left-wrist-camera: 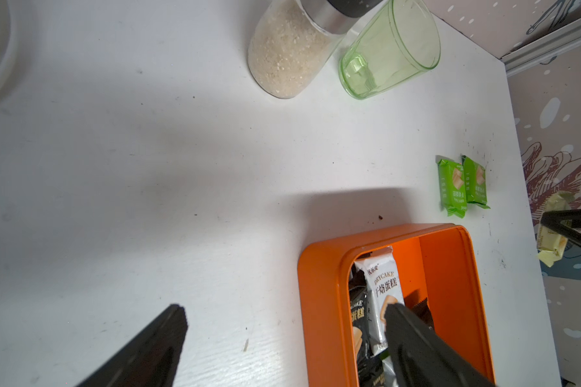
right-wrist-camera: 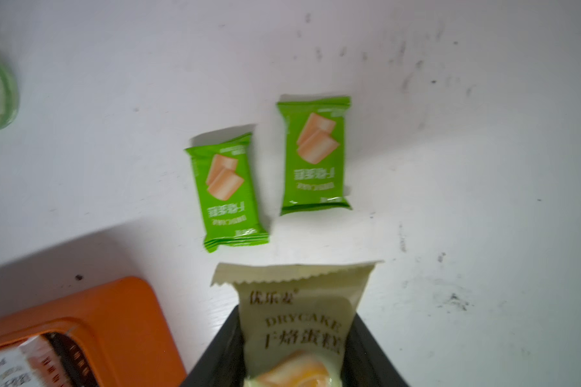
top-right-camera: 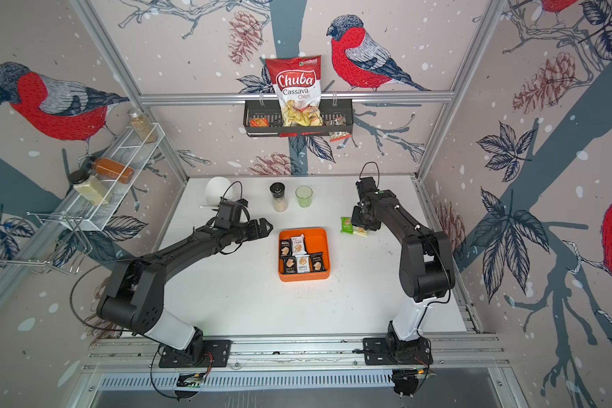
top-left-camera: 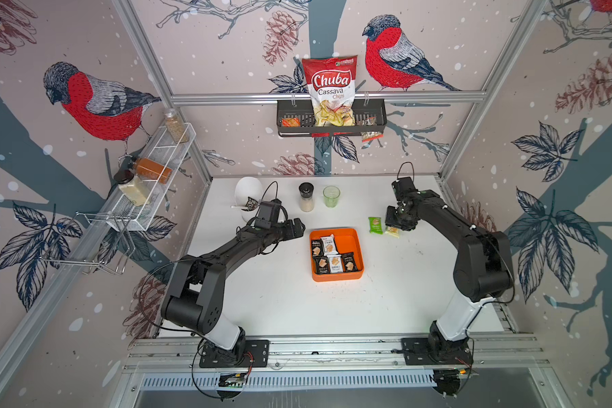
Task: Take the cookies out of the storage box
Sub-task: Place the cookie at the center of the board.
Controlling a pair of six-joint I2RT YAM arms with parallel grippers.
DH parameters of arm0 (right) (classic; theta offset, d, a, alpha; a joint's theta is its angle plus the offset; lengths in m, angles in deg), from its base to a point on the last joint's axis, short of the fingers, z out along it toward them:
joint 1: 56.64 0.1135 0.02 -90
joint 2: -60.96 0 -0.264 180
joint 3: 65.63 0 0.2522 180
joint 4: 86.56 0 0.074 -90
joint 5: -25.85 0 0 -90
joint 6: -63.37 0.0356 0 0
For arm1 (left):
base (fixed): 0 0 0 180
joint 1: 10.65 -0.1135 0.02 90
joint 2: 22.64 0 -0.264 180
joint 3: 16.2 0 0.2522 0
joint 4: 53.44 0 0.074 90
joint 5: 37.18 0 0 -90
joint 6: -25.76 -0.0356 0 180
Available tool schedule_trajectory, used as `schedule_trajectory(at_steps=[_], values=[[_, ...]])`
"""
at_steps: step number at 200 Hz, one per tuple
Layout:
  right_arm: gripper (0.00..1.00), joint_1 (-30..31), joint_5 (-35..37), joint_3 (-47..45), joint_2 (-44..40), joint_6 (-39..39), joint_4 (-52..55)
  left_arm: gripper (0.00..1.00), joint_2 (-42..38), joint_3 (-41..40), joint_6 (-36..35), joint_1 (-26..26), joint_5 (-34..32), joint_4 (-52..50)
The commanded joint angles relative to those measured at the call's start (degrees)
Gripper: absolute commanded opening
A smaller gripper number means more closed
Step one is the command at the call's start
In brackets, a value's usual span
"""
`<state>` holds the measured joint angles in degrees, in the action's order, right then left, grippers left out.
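The orange storage box [top-left-camera: 354, 236] sits mid-table and holds several black and white cookies [top-left-camera: 334, 263]. Two green cookie packets [right-wrist-camera: 228, 191] [right-wrist-camera: 316, 157] lie on the table just right of the box, seen also in a top view [top-left-camera: 375, 225]. My right gripper [right-wrist-camera: 297, 318] is shut on a pale yellow cookie packet [right-wrist-camera: 299, 301], held low over the table beside the green ones [top-left-camera: 392, 231]. My left gripper [left-wrist-camera: 285, 311] hangs open and empty at the box's left wall, both fingers over the table.
A grain shaker [top-left-camera: 306, 197], a green glass cup [top-left-camera: 331, 196] and a white bowl [top-left-camera: 248, 190] stand along the table's back. A black wall basket [top-left-camera: 371, 120] holds a Chuba chips bag. A white wire rack [top-left-camera: 156, 166] with bottles hangs on the left wall.
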<state>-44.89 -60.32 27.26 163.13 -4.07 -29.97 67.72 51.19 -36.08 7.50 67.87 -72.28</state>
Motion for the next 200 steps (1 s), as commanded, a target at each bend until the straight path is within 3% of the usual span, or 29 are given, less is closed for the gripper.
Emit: schedule_trajectory(at_steps=[1, 59, 167, 200], values=[[0.46, -4.58, 0.80, -1.00, -0.53, -2.41, -1.99, 0.96, 0.97, 1.45, -0.74, 0.14, 0.92, -0.19], [0.46, -13.28, -0.46, 3.11, 5.82, -5.81, -3.39, 0.96, 2.03, 2.56, -0.02, 0.18, 0.64, 0.16], [0.49, -11.47, -1.04, 13.52, 19.69, -8.33, -1.81, 0.96, -0.63, -0.28, 1.69, 0.20, -2.30, -0.08], [0.62, -9.91, 0.52, 15.32, 20.53, -8.00, -1.05, 0.96, -1.16, -0.64, 1.16, 0.18, -2.83, -0.47]])
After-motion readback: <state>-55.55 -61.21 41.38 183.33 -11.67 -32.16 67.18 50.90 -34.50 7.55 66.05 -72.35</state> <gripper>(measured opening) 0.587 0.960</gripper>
